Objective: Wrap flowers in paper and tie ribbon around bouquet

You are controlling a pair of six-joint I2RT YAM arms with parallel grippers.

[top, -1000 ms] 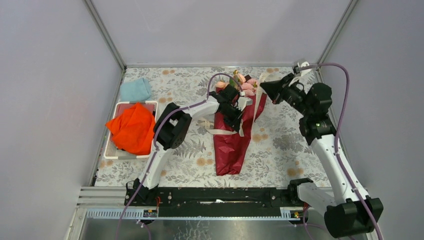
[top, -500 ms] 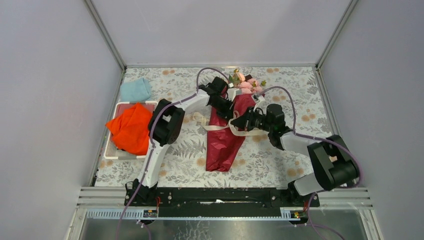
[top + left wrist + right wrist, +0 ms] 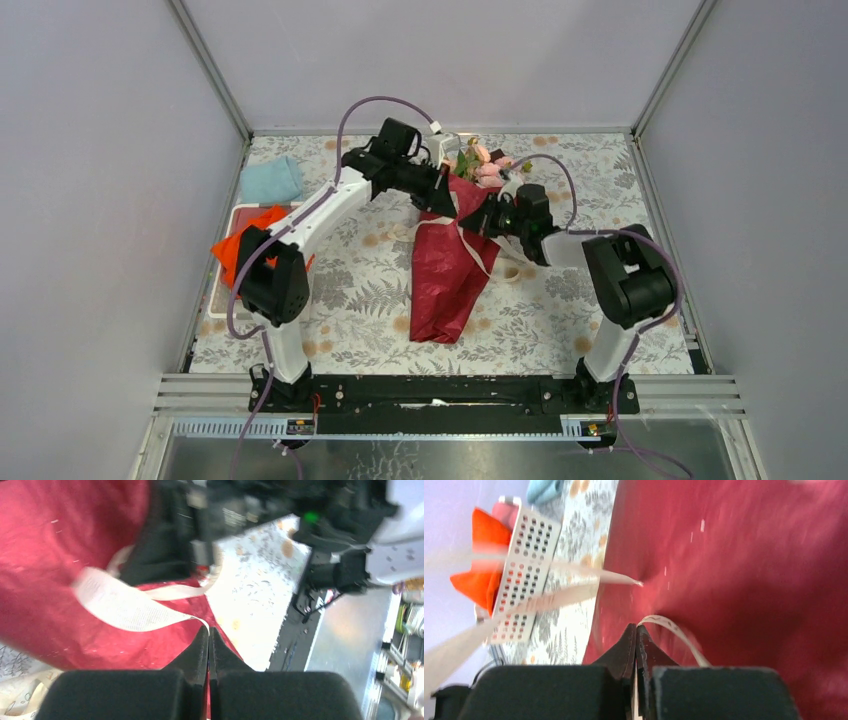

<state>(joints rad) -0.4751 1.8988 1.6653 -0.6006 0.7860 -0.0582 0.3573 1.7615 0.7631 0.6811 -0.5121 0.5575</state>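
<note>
1. Top external: bouquet lies centre frame on floral tablecloth, wide end toward top. Pink flowers stick out there, upper centre.
2. Dark red paper forms the cone; narrow tip points to lower centre.
3. Cream ribbon crosses cone's upper-mid part, w/ loose loop trailing just right of it.
4. L gripper & R gripper meet nose to nose over cone's upper part.
5. L wrist view: fingers pressed fully together, ribbon end pinched at tips, red paper behind.
6. R wrist view: fingers also clamped tight, ribbon strand curling out from tips.
7. Orange cloth sits in white tray, mid left; blue cloth above it.
</note>
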